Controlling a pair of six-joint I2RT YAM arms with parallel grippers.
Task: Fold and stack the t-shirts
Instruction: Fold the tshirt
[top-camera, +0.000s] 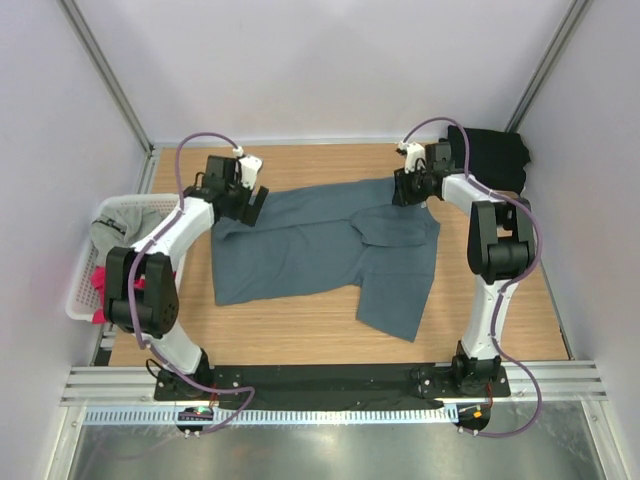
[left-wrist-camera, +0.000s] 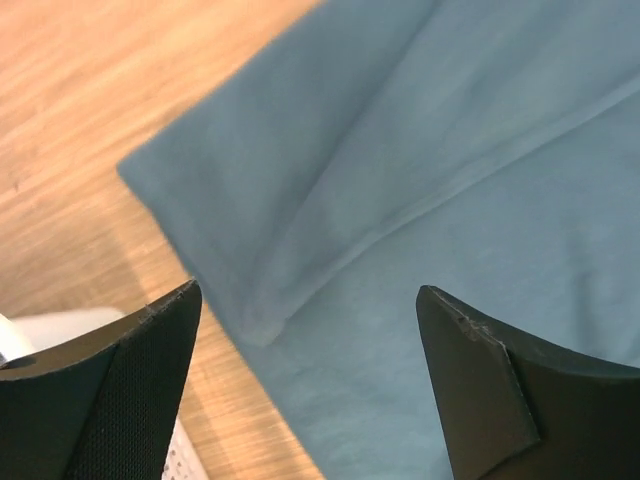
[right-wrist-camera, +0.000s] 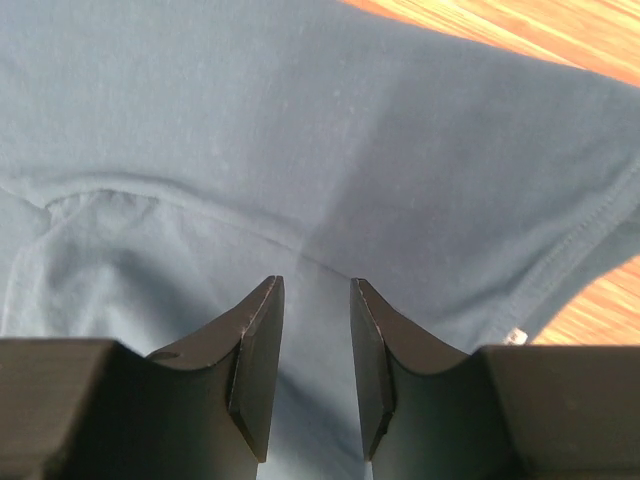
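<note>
Black mounting plate (top-camera: 330, 378) along the bottom of the top view, with both arm bases bolted on it.

Left arm: rises from lower left, elbow bent, forearm reaching toward upper right. The left gripper (top-camera: 252, 200) sits over the upper left corner of the slate blue-grey t-shirt (top-camera: 320, 250). Its jaws are wide apart, with nothing between them in the wrist view.

Right arm: stands along the right side, folded at the elbow, wrist turned in toward centre. The right gripper (top-camera: 412, 188) is at the shirt's upper right edge. Its jaws are narrow and cloth shows in the gap; cannot tell whether the cloth is pinched.

The shirt lies spread across mid-frame on the wooden table (top-camera: 300, 335), with one flap reaching toward lower right. A white slatted basket (top-camera: 78, 290) at the left edge holds a light grey t-shirt (top-camera: 112, 232) and a bright pink t-shirt (top-camera: 98, 282). A black t-shirt (top-camera: 490, 155) lies in the table's upper right corner. Plain white walls (top-camera: 330, 70) on three sides.
</note>
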